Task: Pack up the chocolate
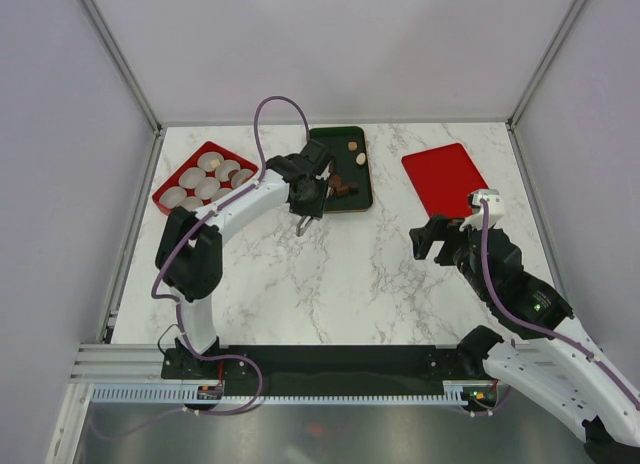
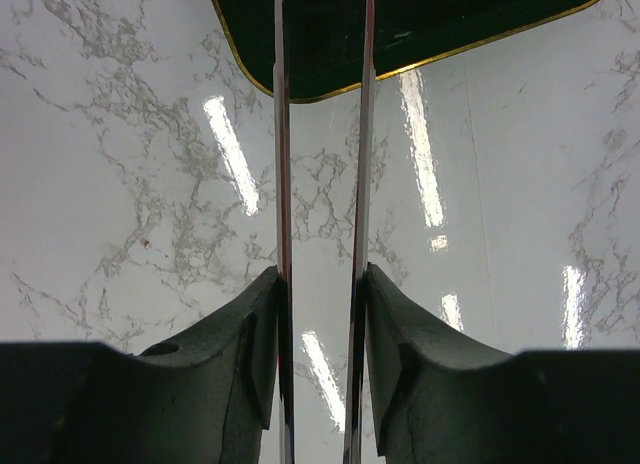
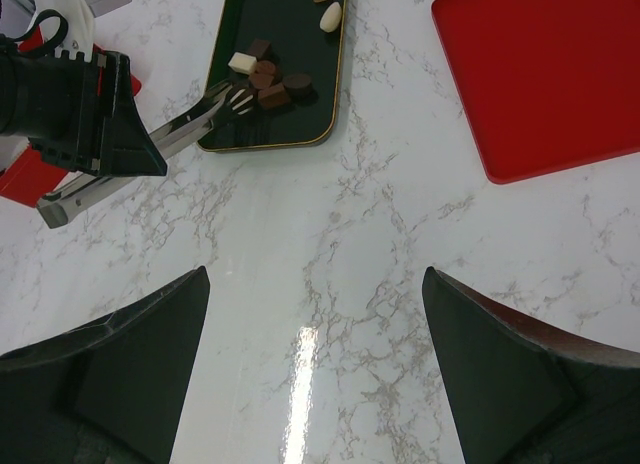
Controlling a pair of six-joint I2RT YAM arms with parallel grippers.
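Observation:
Several chocolates [image 1: 345, 187], dark brown and cream, lie clustered on a dark green tray [image 1: 328, 144]. A tan one [image 1: 352, 145] and a cream one [image 1: 361, 158] lie farther back. The cluster [image 3: 268, 76] also shows in the right wrist view. My left gripper [image 1: 310, 192] is shut on long metal tongs [image 3: 150, 152], whose tips sit at the cluster's near edge. In the left wrist view my left gripper [image 2: 320, 274] presses the two tong arms [image 2: 282, 184], which stay slightly apart. My right gripper [image 1: 440, 239] is open and empty over bare marble; it also shows in its own wrist view [image 3: 315, 284].
A red box [image 1: 170, 184] with several white paper cups [image 1: 208, 187] stands at the back left. A flat red lid [image 1: 445, 177] lies at the back right, also seen in the right wrist view [image 3: 550, 74]. Grey walls enclose the marble table [image 1: 350, 274].

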